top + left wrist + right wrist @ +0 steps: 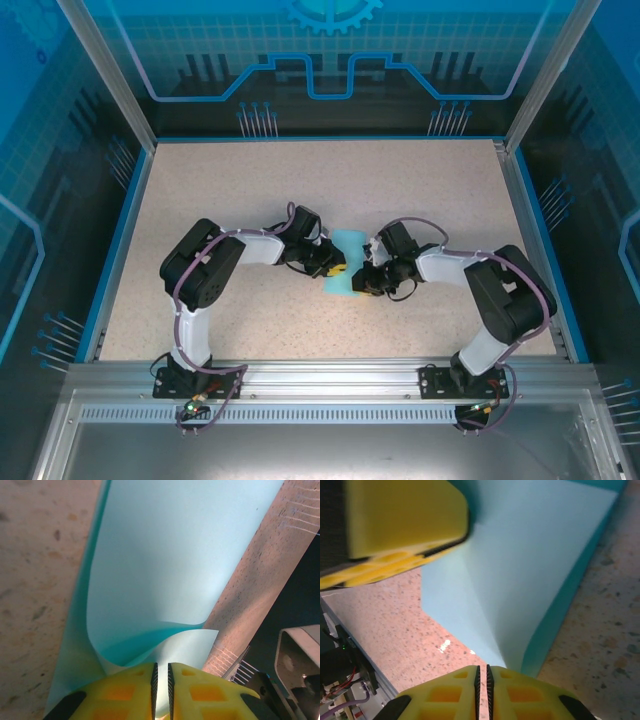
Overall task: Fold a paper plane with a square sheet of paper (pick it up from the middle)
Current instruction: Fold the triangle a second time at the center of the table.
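— Cyan, seen from above: where's the thin light-cyan square sheet of paper?
— Mid-way across the speckled tabletop, between left gripper and right gripper.
— Left wrist?
— Fingers pressed together, pinching its curled edge.
— Right wrist?
— Fingers together too, but pinching nothing.

Your left arm rises from its base, folds at the elbow and reaches inward to the right. Your right arm mirrors it, reaching left. Both wrists are angled down, so the two grippers sit low and almost nose to nose. Your left gripper has its yellow fingers pressed together on an edge of the paper sheet. Your right gripper is just off the sheet's edge, with only a hairline gap between its fingers.
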